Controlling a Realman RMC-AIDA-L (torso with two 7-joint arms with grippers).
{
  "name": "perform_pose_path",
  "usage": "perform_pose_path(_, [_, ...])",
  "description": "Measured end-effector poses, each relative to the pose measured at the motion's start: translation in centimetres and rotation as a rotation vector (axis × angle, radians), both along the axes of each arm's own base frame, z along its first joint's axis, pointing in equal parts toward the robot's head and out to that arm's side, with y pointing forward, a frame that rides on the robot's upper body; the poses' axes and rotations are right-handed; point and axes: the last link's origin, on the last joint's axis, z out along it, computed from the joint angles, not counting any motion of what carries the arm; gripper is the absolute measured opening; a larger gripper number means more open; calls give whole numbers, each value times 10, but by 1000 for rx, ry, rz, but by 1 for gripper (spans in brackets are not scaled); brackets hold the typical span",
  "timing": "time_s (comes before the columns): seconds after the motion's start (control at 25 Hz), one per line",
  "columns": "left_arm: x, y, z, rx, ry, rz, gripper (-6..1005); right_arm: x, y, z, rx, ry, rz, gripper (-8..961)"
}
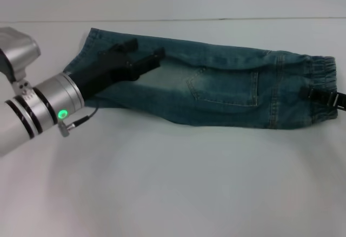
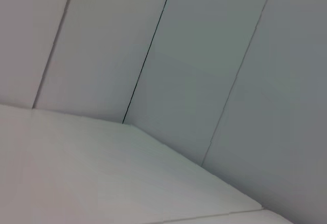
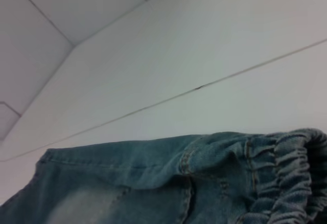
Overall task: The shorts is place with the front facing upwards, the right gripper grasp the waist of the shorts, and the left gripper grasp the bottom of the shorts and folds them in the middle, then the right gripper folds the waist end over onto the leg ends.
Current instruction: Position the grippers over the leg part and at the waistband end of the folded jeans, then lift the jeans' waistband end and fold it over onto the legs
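Left gripper [image 1: 141, 63]: black two-fingered claw on a silver-white ringed wrist with a green light, raised above the leg end of the shorts [image 1: 216, 85]. Its fingers are spread fully apart over the denim, with cloth showing between them; no fold pinched that I can make out. Right gripper [image 1: 330, 97]: only a black sliver at the picture's right edge, touching the waist [image 1: 323, 88]; how far it is parted cannot be told.

Shorts lie folded lengthwise on the white table [image 1: 173, 183], a long narrow band, hems toward the robot's left, waist toward its right. Denim blue-green, pale faded patch mid-thigh, a stitched patch pocket [image 1: 224, 88] uppermost (tan thread outlines it). Waistband gathered and ruffled, thick elastic ridges clear in the right wrist view. Hems flat.

Pale panelled wall [image 2: 214, 55] behind the table.
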Motion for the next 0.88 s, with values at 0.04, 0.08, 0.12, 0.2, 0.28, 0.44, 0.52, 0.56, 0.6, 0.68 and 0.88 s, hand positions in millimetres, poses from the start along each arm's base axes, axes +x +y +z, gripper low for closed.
perform_pose_path(0.04, [0,-1,-2,11,4,-8,913,0,-1,2,-3,6,6,394])
perform_pose_path(0.08, [1,-2,-6,33,11,-23,913,-1,-3,3,-6,14,14,373])
perform_pose_path(0.12, [1,-3,-9,64,20,-40,912,-1,-6,6,-7,20,24,352])
perform_pose_path(0.2, [2,-7,-15,123,29,-62,842,-3,-12,13,-9,32,51,310])
perform_pose_path(0.28, [6,-9,-22,188,57,-94,772,-6,-18,19,-10,43,76,267])
perform_pose_path(0.44, [13,-12,-36,262,136,-137,675,-10,-30,33,-25,90,95,191])
perform_pose_path(0.52, [14,-14,-42,283,163,-142,633,-13,-36,37,-42,117,107,158])
perform_pose_path(0.56, [16,-15,-45,295,175,-142,613,-15,-38,39,-52,128,115,141])
perform_pose_path(0.6, [18,-15,-48,303,187,-143,592,-17,-41,41,-66,142,127,124])
perform_pose_path(0.68, [21,-17,-54,312,214,-147,550,-21,-46,44,-93,164,142,124])
perform_pose_path(0.88, [29,-20,-68,283,255,-163,294,-30,-58,53,-135,198,179,125])
